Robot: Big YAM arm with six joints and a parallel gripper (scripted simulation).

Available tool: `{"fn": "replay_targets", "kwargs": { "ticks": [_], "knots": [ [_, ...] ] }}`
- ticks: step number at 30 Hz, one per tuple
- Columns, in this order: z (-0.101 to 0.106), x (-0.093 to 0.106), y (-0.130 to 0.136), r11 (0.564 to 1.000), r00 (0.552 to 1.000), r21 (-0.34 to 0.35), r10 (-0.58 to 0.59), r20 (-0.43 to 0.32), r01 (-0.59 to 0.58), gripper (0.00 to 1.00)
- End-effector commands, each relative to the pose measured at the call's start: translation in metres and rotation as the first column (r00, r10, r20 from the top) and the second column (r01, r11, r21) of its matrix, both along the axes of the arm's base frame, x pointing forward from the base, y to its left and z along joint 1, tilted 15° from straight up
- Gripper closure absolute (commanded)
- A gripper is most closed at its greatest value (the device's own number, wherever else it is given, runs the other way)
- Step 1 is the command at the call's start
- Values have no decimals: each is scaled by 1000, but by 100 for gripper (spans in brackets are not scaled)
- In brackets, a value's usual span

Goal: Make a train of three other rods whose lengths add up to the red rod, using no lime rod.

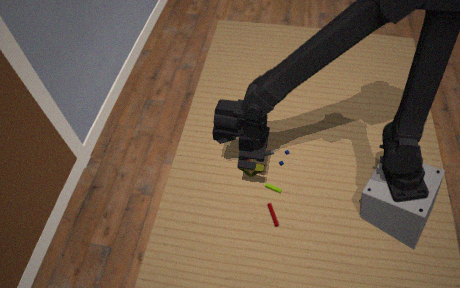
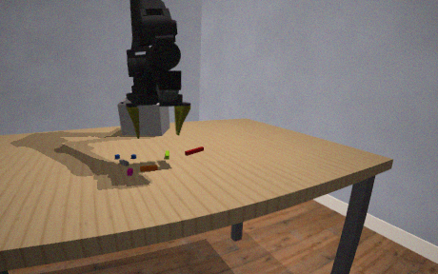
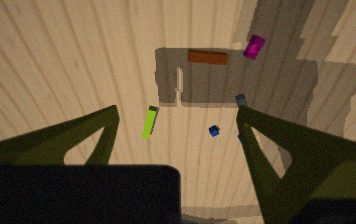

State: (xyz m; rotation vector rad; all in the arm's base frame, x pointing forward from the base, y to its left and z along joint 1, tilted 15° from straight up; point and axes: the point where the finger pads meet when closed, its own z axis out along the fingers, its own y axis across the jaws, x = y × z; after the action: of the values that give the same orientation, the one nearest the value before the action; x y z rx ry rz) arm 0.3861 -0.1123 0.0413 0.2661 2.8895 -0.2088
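The gripper [image 1: 252, 170] [image 2: 158, 136] [image 3: 177, 112] stands fully open above the table [image 2: 295, 166], holding nothing; its wide spread, presumably, is to straddle a rod before lowering. The red rod [image 1: 273, 215] [image 2: 194, 150] lies well apart from the small group and is the measure only, so it should be left alone; of the permitted rods, orange, magenta and one blue make the required seven. The orange rod [image 2: 149, 168] [image 3: 207, 57] lies flat in the arm's shadow; the magenta rod [image 2: 129, 171] [image 3: 254, 47] lies near it, turned at an angle; no train is formed. The nearer blue rod [image 1: 281, 163] [image 2: 133, 156] [image 3: 214, 131] and the other blue rod [image 1: 287, 152] [image 2: 117, 156] lie apart; one is spare. The grey rod [image 1: 269, 153] [image 2: 124, 163] [image 3: 241, 100] and lime rod [image 1: 273, 188] [image 2: 167, 154] [image 3: 149, 122] are surplus; the grey may crowd work around the magenta. Orange, being longest of the three, would make a sensible anchor; containers: none seen, all rods rest directly on the tabletop.
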Motion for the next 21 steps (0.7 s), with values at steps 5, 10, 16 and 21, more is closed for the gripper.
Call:
{"fn": "replay_targets", "kwargs": {
  "ticks": [5, 10, 16, 21],
  "knots": [
    [5, 2, 2, 1000, 999, -11, 29, 19, -29, 0],
    [5, 2, 2, 1000, 1000, -10, 25, 19, -25, 0],
    [5, 2, 2, 1000, 1000, -10, 25, 19, -25, 0],
    [5, 2, 2, 1000, 1000, -10, 25, 19, -25, 0]
  ]
}}
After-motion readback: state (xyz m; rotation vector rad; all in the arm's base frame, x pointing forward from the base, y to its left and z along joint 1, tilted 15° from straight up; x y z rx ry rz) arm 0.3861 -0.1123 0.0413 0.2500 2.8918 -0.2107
